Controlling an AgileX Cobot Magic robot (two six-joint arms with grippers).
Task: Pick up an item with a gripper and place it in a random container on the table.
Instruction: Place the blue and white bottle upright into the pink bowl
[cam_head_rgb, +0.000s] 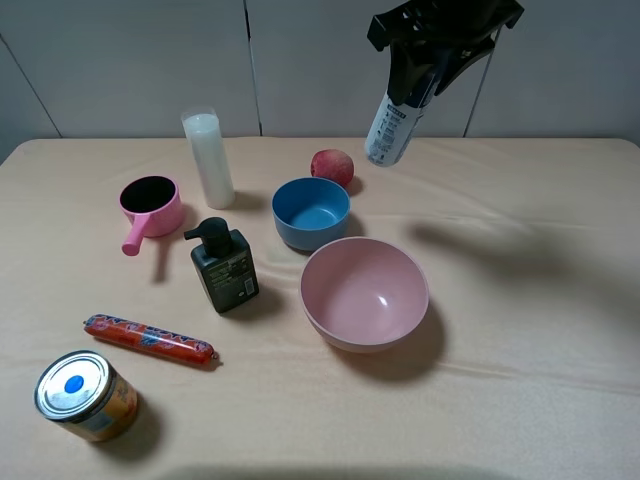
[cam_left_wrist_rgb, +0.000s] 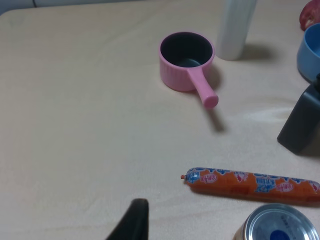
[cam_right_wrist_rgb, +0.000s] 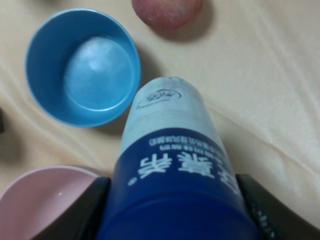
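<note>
The bottle hangs tilted, white end down, clamped in the right gripper, high beyond the pink bowl, beside the blue bowl. Let go here, it would probably miss the pink bowl and topple.

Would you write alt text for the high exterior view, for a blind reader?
The right gripper holds a blue-and-white bottle aloft over a beige-clothed table. On it: large pink bowl, blue bowl, apple, pump bottle, pink pot, white cylinder, sausage, can.
</note>
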